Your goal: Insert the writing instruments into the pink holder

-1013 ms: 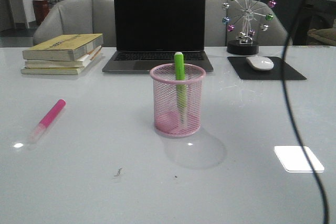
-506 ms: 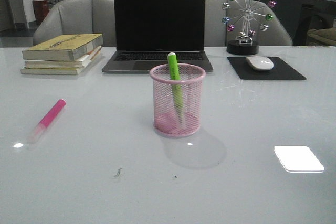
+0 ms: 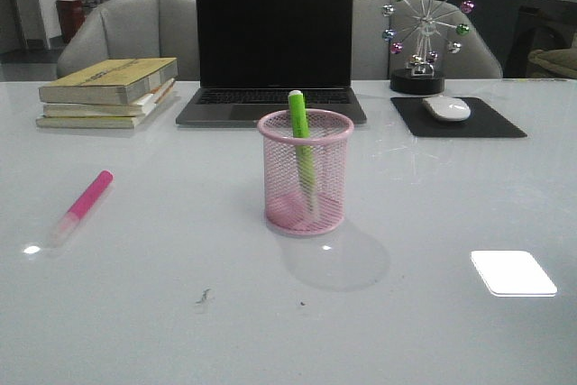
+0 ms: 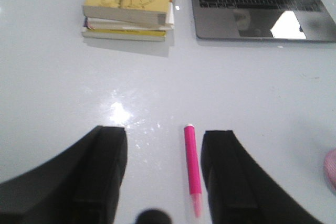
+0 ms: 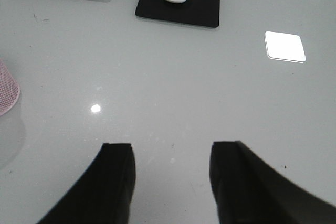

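At frame centre the pink holder [image 3: 305, 173] stands on the white table [image 3: 162, 313], the lime green highlighter [image 3: 302, 152] leaning inside it. The pink highlighter [image 3: 82, 206] lies flat at left, clear of the books [image 3: 106, 92], laptop [image 3: 273, 50] and mouse [image 3: 446, 108] behind. The left gripper [image 4: 164, 169] and right gripper [image 5: 170, 179] are both partly open, holding nothing.
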You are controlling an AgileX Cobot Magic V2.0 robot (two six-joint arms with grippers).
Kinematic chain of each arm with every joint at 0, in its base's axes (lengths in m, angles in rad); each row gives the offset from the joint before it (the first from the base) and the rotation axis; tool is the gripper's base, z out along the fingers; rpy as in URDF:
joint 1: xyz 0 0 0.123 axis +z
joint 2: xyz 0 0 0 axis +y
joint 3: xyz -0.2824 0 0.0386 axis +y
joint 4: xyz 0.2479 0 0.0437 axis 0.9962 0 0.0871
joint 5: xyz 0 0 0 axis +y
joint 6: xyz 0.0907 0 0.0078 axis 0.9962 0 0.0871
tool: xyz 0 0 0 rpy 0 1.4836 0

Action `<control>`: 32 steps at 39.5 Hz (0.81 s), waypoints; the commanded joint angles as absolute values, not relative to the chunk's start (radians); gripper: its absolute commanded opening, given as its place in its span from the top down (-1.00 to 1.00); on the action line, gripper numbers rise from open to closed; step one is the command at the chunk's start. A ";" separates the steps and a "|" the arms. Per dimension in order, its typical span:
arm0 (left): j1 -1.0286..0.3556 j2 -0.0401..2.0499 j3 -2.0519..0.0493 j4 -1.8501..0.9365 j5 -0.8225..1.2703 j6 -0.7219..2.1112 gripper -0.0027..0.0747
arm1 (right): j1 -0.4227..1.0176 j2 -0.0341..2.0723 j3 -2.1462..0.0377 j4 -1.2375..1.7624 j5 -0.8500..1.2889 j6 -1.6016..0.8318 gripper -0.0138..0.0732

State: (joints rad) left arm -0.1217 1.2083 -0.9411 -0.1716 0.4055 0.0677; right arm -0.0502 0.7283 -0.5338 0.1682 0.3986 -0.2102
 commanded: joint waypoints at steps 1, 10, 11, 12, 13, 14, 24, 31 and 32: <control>-0.158 1.291 -1.055 -0.184 0.419 0.067 -0.12 | -0.056 0.722 -0.560 0.164 0.343 -0.219 -0.34; -0.181 1.539 -1.267 -0.191 0.626 0.067 -0.12 | -0.056 0.722 -0.560 0.164 0.393 -0.219 -0.34; -0.181 1.560 -1.294 -0.191 0.654 0.067 -0.12 | -0.056 0.722 -0.560 0.164 0.402 -0.219 -0.34; -0.181 1.581 -1.307 -0.191 0.673 0.067 -0.12 | -0.056 0.722 -0.560 0.164 0.408 -0.219 -0.34; -0.181 1.608 -1.334 -0.191 0.692 0.067 -0.12 | -0.056 0.722 -0.560 0.164 0.413 -0.219 -0.34; -0.181 1.628 -1.360 -0.191 0.713 0.067 -0.12 | -0.056 0.722 -0.560 0.164 0.416 -0.219 -0.34; -0.181 1.809 -1.532 -0.191 0.817 0.067 -0.12 | -0.056 0.722 -0.560 0.163 0.416 -0.219 -0.34; -0.184 1.887 -1.577 -0.191 0.859 0.067 -0.12 | -0.056 0.722 -0.560 0.163 0.416 -0.219 -0.34; -0.186 1.893 -1.577 -0.191 0.864 0.067 -0.12 | -0.056 0.722 -0.560 0.163 0.416 -0.219 -0.34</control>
State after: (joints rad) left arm -0.1747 1.9199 -1.5393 -0.1756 0.8664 0.0677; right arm -0.0502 0.7283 -0.5338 0.1661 0.4799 -0.2102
